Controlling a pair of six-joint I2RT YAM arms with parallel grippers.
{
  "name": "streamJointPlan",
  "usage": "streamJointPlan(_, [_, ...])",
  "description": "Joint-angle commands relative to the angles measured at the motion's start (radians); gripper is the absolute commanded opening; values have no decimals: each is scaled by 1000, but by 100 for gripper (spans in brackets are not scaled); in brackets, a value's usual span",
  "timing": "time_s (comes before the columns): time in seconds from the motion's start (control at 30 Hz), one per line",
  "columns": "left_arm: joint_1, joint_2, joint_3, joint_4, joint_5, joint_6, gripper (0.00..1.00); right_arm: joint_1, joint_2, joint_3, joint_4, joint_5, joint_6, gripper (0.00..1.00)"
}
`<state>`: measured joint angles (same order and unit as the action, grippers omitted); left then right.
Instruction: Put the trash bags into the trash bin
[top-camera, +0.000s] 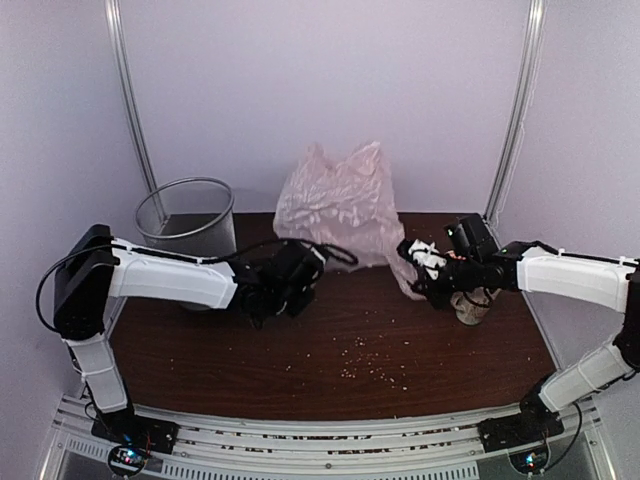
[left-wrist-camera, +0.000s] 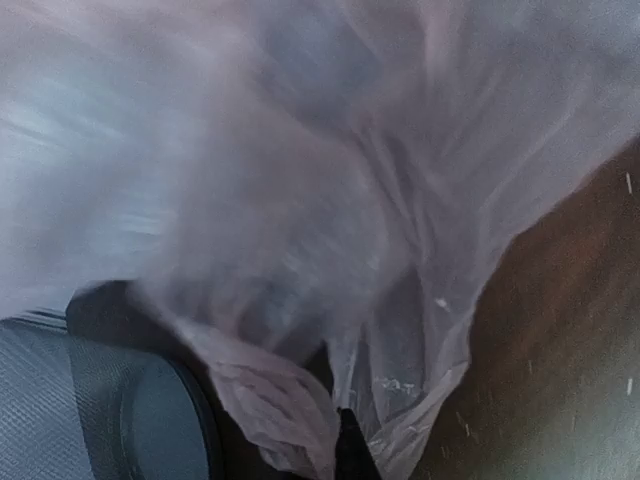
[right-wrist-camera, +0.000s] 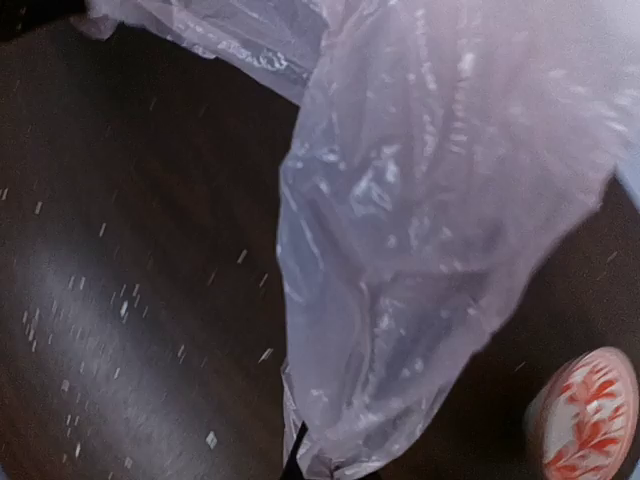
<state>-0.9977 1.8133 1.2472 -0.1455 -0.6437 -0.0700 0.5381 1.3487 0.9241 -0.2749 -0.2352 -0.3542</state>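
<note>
The left gripper (top-camera: 308, 262) and the right gripper (top-camera: 414, 260) were each closed tight on a lower edge of the trash bag (top-camera: 338, 200), spread between them

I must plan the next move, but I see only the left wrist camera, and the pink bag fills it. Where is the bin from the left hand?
Observer: In the top view, the bin stands upright at the far left corner of the table, left of the left hand and farther back.
Operator: Is the other hand on the bag too?
Observer: Yes. The right hand is shut on the lower right edge of the bag; its wrist camera shows the film pinched at the fingertips.
Operator: Is anything standing near that hand?
Observer: A patterned mug stands on the table close to the right hand, partly hidden under the arm from above.
</note>
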Motion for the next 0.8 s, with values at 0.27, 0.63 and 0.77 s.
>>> streamJointPlan(0.27, [-122,-422,84,-83,34,-117,0,3,-302,205,-72,-378,196,0])
streamJointPlan(0.63, [55,-269,103,-111,351,-295,0,-13,-126,209,3,-196,255,0])
streamJointPlan(0.77, [157,-98,345,-178,370,-259,0,-61,71,373,9,-107,226,0])
